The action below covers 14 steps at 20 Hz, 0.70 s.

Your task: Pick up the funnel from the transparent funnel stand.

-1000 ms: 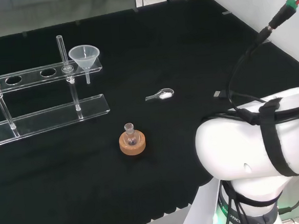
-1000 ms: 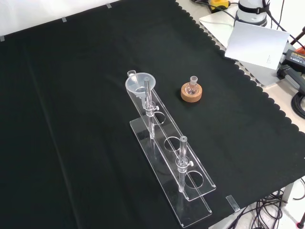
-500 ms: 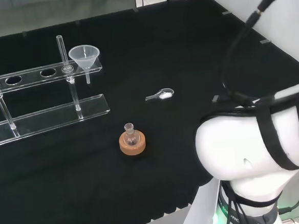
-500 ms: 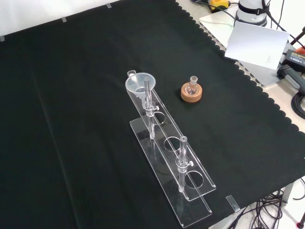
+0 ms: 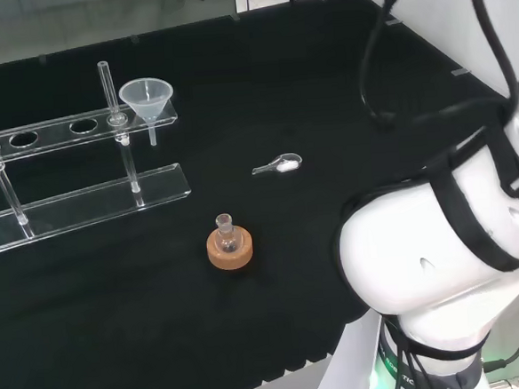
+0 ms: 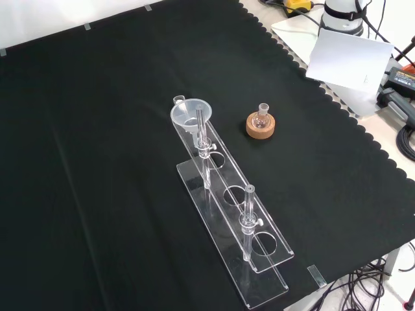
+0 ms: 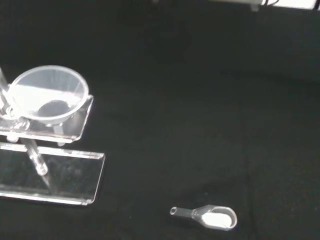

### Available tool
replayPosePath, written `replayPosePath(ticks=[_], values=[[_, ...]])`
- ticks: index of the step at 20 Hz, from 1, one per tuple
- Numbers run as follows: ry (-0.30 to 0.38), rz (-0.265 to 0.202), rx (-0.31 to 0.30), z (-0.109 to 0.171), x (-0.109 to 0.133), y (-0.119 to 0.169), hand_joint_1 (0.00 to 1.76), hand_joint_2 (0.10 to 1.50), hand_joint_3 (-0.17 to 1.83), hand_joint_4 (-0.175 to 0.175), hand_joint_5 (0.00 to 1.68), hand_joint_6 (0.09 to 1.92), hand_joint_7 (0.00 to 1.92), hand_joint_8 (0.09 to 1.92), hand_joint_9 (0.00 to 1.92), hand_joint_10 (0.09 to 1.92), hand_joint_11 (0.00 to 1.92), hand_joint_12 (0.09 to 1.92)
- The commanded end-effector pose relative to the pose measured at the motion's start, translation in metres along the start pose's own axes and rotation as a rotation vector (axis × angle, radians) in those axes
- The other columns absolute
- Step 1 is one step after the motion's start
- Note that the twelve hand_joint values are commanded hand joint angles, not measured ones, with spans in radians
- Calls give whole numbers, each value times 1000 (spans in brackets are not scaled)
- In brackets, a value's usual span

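A clear funnel (image 5: 147,99) sits in the end hole of the transparent funnel stand (image 5: 73,204), at the stand's right end in the head view. From the front, the funnel (image 6: 186,114) is at the far end of the stand (image 6: 259,293). In the wrist view the funnel (image 7: 48,94) rests in the stand's upper plate (image 7: 82,119), seen from above and some way off.
A small flask on a cork ring (image 5: 228,243) stands in front of the stand's right end in the head view; the cork ring (image 6: 260,123) appears right of the funnel in the front view. A small clear scoop (image 5: 277,166) holding white powder lies on the cloth; the scoop (image 7: 207,216) is also in the wrist view.
In the head view the arm's white links and cable at the right have swung upward. The funnel, stand, flask and scoop have not moved.
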State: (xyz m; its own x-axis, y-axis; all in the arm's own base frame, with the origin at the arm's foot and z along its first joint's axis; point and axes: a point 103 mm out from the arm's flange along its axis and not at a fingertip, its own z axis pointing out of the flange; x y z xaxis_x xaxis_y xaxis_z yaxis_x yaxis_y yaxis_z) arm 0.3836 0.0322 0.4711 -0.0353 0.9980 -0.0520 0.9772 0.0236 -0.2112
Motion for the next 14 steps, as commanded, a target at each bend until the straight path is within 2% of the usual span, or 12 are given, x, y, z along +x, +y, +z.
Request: replayPosePath(ticks=[1,2,6,9,14], values=[[30,-114,111,4,34,31,569,623,16,36,0,87,3,87,0,87,0,307],[47,-127,104,6,25,31,570,623,16,35,0,87,1,87,0,87,0,304],[64,-120,101,16,-2,30,573,625,13,30,0,87,0,87,0,87,0,247],[26,-129,120,26,-26,24,572,629,11,29,0,87,0,87,0,87,0,178],[-36,-151,130,38,-43,22,575,631,12,30,0,87,0,87,0,87,0,160]])
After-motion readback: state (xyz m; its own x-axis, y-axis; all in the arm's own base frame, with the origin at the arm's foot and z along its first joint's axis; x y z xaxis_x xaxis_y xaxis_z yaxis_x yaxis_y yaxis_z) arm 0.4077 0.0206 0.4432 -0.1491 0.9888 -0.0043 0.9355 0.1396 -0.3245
